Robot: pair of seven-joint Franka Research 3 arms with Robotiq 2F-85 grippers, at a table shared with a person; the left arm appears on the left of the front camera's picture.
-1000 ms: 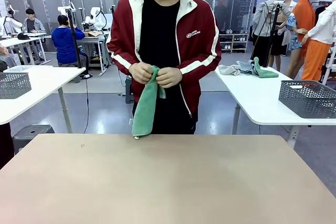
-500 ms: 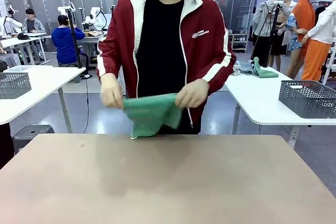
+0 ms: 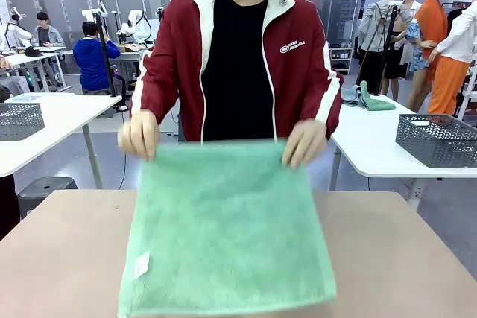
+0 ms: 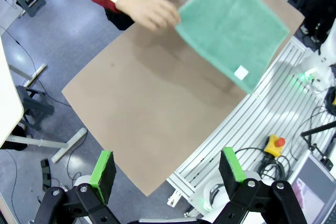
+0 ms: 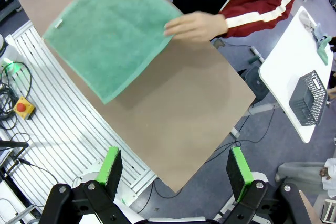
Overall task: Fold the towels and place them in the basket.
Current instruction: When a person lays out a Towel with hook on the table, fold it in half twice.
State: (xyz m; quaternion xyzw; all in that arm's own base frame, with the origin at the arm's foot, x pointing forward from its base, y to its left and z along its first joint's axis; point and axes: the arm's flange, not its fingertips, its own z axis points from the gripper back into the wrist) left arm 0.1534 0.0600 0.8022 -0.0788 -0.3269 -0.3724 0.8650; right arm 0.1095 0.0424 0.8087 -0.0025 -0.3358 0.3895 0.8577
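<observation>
Over the middle of the table (image 3: 59, 258) a person's hands (image 3: 139, 133) hold the towel (image 3: 223, 229) spread by its far corners, so the left gripper (image 4: 167, 174) and right gripper (image 5: 176, 174), fingers apart above the table's near edge, should pinch the near corners once it settles.

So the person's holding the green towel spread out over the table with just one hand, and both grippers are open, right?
Not one hand: the front view shows the person's right hand and left hand each gripping a far corner of the towel, spread out over the table. The left gripper and right gripper are open.
</observation>
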